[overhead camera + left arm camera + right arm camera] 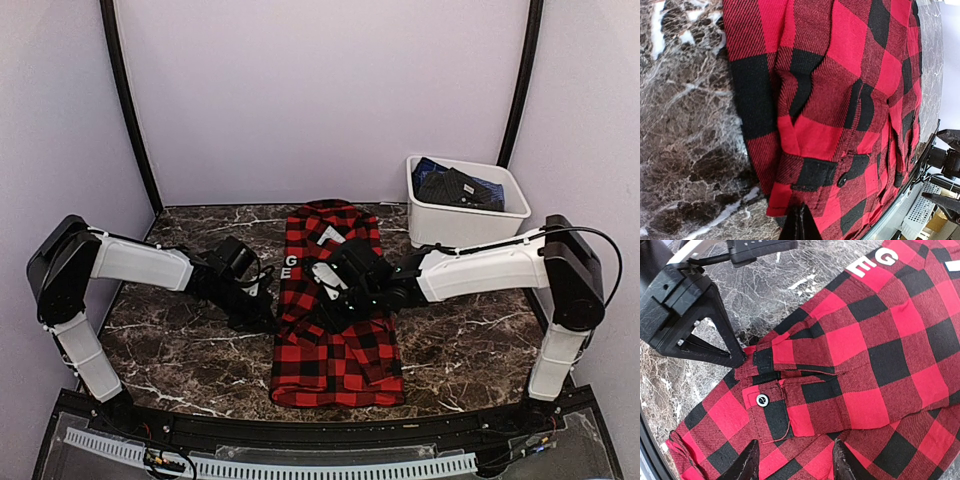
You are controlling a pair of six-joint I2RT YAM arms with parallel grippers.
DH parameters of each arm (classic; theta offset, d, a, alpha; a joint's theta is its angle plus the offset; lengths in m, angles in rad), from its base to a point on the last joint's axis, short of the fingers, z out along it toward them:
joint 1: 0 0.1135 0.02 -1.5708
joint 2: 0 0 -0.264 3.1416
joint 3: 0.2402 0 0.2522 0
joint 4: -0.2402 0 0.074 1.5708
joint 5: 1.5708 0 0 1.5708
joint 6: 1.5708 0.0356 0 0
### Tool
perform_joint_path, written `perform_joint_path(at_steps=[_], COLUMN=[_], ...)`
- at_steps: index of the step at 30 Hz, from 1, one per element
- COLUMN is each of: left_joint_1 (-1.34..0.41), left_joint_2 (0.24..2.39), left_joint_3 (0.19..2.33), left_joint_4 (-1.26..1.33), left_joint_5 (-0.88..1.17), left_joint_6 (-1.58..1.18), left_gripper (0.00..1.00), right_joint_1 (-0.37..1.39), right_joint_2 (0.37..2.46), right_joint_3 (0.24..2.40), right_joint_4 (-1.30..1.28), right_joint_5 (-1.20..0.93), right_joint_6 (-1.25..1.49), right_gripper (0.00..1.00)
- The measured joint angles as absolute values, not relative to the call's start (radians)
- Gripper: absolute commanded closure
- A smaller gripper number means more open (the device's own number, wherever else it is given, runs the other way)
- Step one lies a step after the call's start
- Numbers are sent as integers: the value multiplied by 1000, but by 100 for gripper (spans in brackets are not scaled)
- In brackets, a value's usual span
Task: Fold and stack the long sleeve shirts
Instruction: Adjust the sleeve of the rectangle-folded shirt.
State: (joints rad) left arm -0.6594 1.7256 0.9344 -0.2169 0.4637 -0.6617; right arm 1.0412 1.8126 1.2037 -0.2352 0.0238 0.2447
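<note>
My left pincer [800, 216] is clenched flat, tips at the cuff edge of the red-and-black buffalo-check flannel shirt [840, 100]. Can't tell if cloth is actually pinched: the tips cover the contact and the wrist view cuts them off at the bottom. My right pincer [795, 462] is released, fingers [747, 462] spread above the folded sleeve, nothing between them, and only their tops are in frame. The buttoned cuff [765, 400] lies just ahead of the right pincer, with the left pincer's black body touching its far corner.

The shirt lies lengthwise on the dark marble table [170, 350] under both pincers, its middle hidden under my right arm [480, 265]. The white letters [875, 262] read G and E. The hem sits close to the near table edge.

There is bare table outboard of the left pincer. Beyond and outboard of the right pincer is a white plastic tub [450, 232] holding dark folded cloth [460, 188], near the shirt's far corner but not touching.
</note>
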Motion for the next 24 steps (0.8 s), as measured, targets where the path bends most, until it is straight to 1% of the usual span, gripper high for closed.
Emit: perform_joint_path(at_steps=[3,11,24], left_joint_1=[-659,-659,-660], left_joint_2=[1726,1726,1726], left_joint_3=[941,962,966], left_joint_4=[-225,-237,-242], left_joint_5=[464,464,471], left_joint_6=[-661,-659,-659], left_gripper=[100,100,99], right_joint_1=[1047,1055,1127], right_joint_2=[1814,1831,1948], right_joint_3=[1204,1206,1271], right_joint_4=[-228,-224,-228], right_joint_5=[32,39,60], right_joint_6=[233,202,178], right_gripper=[55,55,55])
